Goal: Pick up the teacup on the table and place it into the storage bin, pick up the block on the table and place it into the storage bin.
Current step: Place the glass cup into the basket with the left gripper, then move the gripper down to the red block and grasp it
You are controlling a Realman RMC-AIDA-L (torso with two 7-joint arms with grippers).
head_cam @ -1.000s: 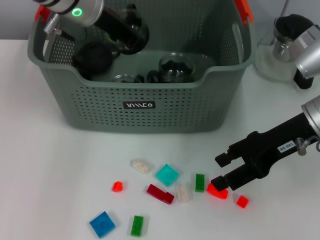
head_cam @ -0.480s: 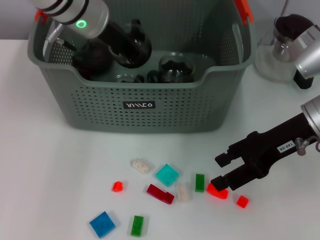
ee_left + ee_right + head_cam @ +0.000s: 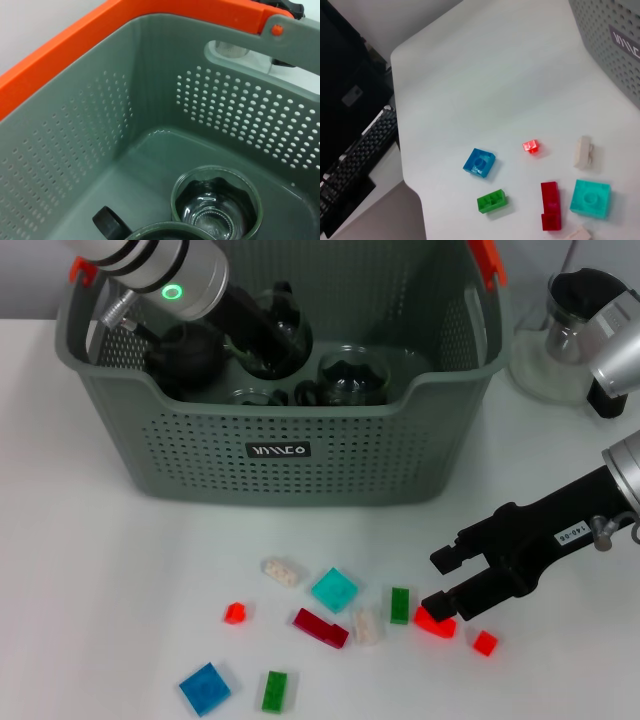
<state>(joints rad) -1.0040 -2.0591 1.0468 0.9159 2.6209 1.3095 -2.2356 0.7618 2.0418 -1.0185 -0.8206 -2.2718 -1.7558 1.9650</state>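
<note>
Where holes stop, storage bin (image 3: 290,400) label (image 3: 279,451), lettering unreadable.

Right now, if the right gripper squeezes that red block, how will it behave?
Probably stiff: the red block looks like hard, glossy plastic. It's small and likely light, so it could skid on the smooth table or squirt from the right gripper under an off-centre pinch. Unlikely to roll, being flat-sided.

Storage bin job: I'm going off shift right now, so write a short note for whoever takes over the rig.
Left gripper: reaching down inside the storage bin, among the glass teacups lying there; holding a teacup.
Right gripper: low over the table, open, empty.
Done: several teacups binned.
Left: every block, such as the teal block, blue block and dark red block, sits on the table in front of the bin.
</note>
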